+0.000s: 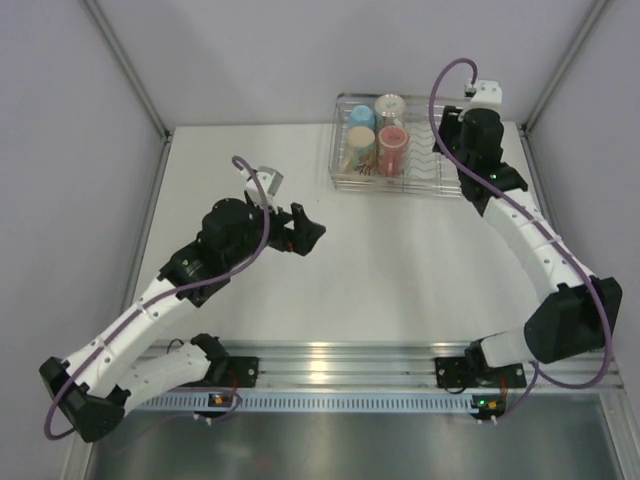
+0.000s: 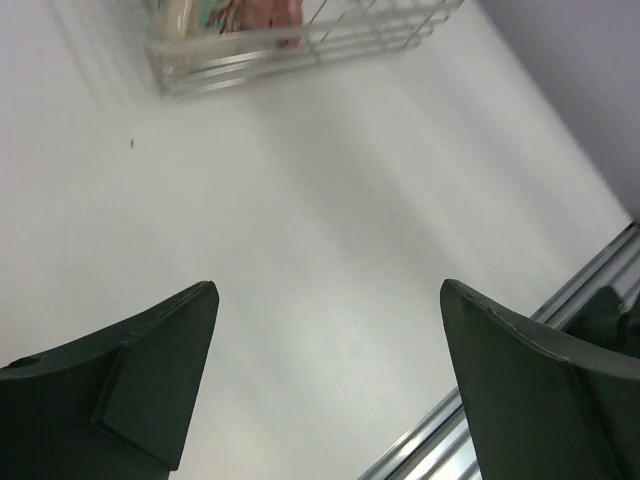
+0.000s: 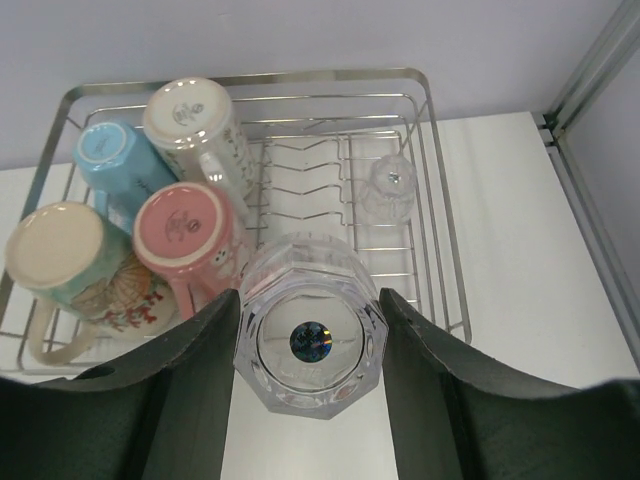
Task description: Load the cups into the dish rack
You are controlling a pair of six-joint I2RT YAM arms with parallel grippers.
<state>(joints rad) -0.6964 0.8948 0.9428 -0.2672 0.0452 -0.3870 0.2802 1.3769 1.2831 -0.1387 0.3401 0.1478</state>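
The dish rack (image 3: 432, 130) is a silver wire basket at the table's far right (image 1: 342, 184). Its left half holds upside-down cups: a cream floral mug (image 3: 55, 250), a pink cup (image 3: 185, 228), a light blue cup (image 3: 108, 150) and a white floral cup (image 3: 190, 108). A small clear glass (image 3: 390, 185) sits among the plate-slot wires. My right gripper (image 3: 310, 295) is shut on a clear faceted glass (image 3: 310, 340), held base-up above the rack's near edge. My left gripper (image 2: 328, 290) is open and empty over bare table (image 1: 310, 232), just off the rack's near-left corner.
An aluminium rail (image 1: 340, 355) runs along the table's near edge and shows in the left wrist view (image 2: 590, 290). A metal frame post (image 3: 590, 60) stands just right of the rack. The wall is directly behind the rack.
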